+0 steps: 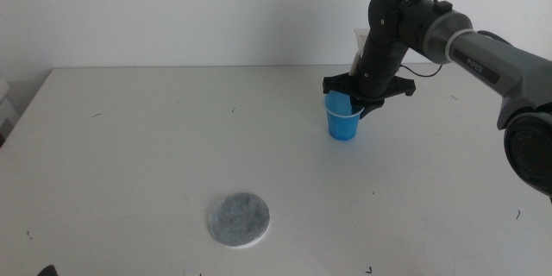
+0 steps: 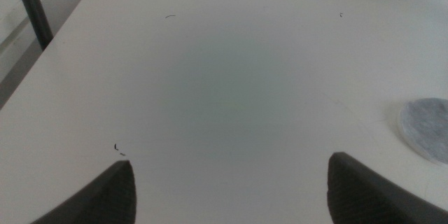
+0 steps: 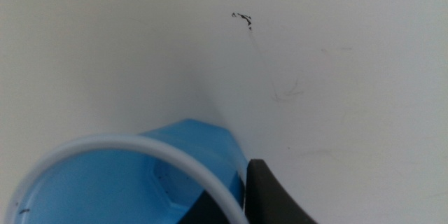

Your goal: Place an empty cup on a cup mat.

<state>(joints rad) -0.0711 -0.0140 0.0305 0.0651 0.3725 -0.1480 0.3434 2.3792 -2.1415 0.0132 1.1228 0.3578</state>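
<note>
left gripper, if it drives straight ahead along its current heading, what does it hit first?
Looks free: the left gripper, jaws open, faces bare table. The cup mat lies off to one side of that line. Depth past the far edge is unclear.

No readable text, labels, brand names or numbers; faint lettering on the right arm is illegible.

The cup is bright blue outside and inside, with a paler, almost white rolled rim, and the cup mat is mottled grey with a pale edge. The counter is off-white with a few tiny dark specks. The right tool and its arm are black and dark grey, and the left tool shows dark grey jaws.
</note>
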